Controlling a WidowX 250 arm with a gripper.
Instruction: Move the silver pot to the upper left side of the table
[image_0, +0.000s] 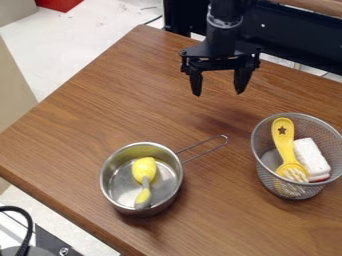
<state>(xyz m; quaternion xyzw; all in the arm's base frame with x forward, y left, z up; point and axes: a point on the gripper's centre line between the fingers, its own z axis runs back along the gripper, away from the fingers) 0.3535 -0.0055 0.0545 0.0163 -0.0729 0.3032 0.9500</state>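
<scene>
Camera view: the silver saucepan rests low on the tabletop, upper-left placement undone, the hand empty and wide.

Clock read from mid-table, 12 at top of view; pot sits on table at 7 to 8 o'clock, handle pointing to 2; utensil lies in pot, running 12 to 6; basket stands at 3 to 4, right of pot, apart from it; fork leans inside, block at its right; gripper hangs over table near 12 to 1, beyond both
</scene>
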